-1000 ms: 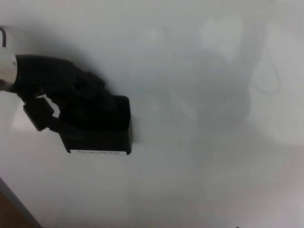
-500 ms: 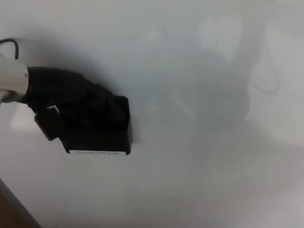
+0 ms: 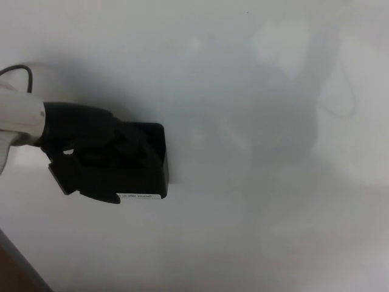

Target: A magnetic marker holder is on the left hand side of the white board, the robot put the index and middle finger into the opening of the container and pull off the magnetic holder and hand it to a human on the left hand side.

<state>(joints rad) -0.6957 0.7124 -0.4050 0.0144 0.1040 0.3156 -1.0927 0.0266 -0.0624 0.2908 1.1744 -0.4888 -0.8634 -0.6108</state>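
— Since a moment ago, what has moved?

— Only the left hand (image 3: 91, 155). It has slid further onto the black marker holder (image 3: 143, 161) and now hides the left part of the little white label (image 3: 141, 196) along the holder's bottom edge. The holder itself has stayed in the same spot.

— Where is the holder?

— It sits flat on the white board (image 3: 243, 231), in the left half of the head view, at about 9 o'clock from the middle of the picture.

— What are the fingers doing?

— They reach in at the holder's top and the thumb side wraps its left and lower edge, so the hand is closed around the box. It is black on black and blurry, so I cannot tell how deep the fingers go.

— What else can you see?

— A white forearm (image 3: 18, 118) comes in from 9 o'clock, with a thin dark cable (image 3: 18, 72) looping above it. Soft grey shadows lie across the board toward 2 o'clock. At 7 o'clock, a brown strip (image 3: 13, 272) shows past the board's edge.
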